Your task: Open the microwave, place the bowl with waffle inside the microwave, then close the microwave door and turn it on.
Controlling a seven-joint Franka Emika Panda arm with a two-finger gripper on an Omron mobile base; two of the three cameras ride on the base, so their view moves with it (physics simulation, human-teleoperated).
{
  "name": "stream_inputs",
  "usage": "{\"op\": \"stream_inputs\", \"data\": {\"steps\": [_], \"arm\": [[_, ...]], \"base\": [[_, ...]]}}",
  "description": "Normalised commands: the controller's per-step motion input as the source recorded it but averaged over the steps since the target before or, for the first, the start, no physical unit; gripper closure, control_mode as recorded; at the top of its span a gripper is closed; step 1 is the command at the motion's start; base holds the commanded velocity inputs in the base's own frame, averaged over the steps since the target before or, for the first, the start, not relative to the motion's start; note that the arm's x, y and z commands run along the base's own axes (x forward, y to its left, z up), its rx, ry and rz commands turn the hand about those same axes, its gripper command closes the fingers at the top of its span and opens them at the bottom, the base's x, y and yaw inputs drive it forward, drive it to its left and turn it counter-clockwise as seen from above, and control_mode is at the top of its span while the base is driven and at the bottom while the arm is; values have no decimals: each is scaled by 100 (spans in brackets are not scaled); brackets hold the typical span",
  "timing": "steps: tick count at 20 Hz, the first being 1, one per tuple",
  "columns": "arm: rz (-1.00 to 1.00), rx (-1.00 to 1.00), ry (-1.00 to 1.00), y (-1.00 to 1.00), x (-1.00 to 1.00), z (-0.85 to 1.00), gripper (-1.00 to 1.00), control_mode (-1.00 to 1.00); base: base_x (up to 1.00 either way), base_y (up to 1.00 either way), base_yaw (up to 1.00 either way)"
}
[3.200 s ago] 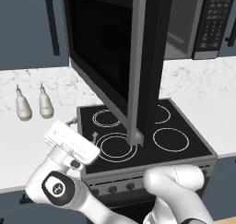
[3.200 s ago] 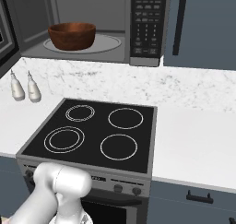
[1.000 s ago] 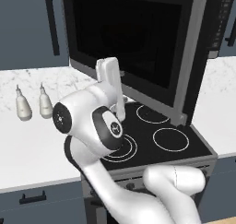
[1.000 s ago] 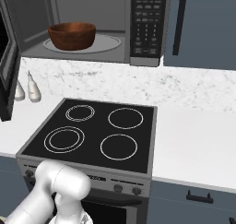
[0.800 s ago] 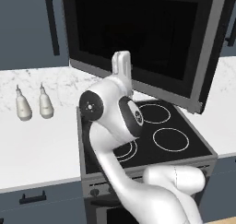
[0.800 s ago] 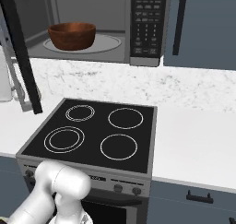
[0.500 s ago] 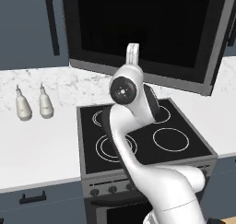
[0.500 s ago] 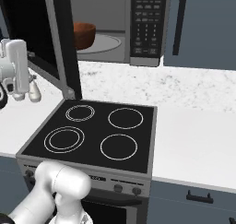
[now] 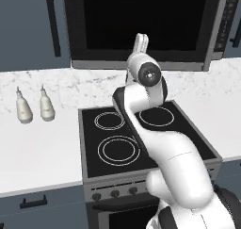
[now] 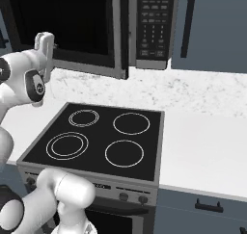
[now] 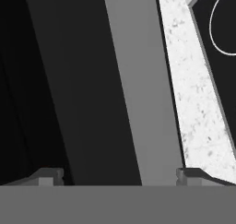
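A black four-ring stovetop (image 9: 136, 136) sits nearest, set into a white speckled desk (image 10: 202, 132). Left of the stovetop, on the desk, stand two small pale bottles (image 9: 33, 105) side by side. The white robot arm (image 9: 155, 143) rises over the stovetop and reaches up toward the microwave (image 10: 96, 26) mounted behind and above it. The gripper (image 9: 140, 43) points forward at the lower edge of the microwave door (image 9: 141, 25). In the hand view its fingers (image 11: 50, 176) stand wide apart with nothing between them, close to the door's dark glass and grey frame. The door is nearly shut: in the right base view its right edge stands a little out from the keypad strip (image 10: 152, 26). Behind the door's glass all is dark, so the bowl cannot be made out.
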Motion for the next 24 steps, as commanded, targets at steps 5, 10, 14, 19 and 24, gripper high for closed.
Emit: {"op": "stream_inputs", "data": {"steps": [5,10,14,19,24], "arm": [[14,11,0,0,74,4,-100,-100],[13,8,0,0,70,0,-100,-100],[12,4,0,0,38,0,-100,-100],[12,1,-7,-54,-91,2,-100,-100],[13,0,-8,-86,-100,1,-100,-100]], "base": [[0,0,0],[0,0,0],[0,0,0],[0,0,0],[0,0,0]]}}
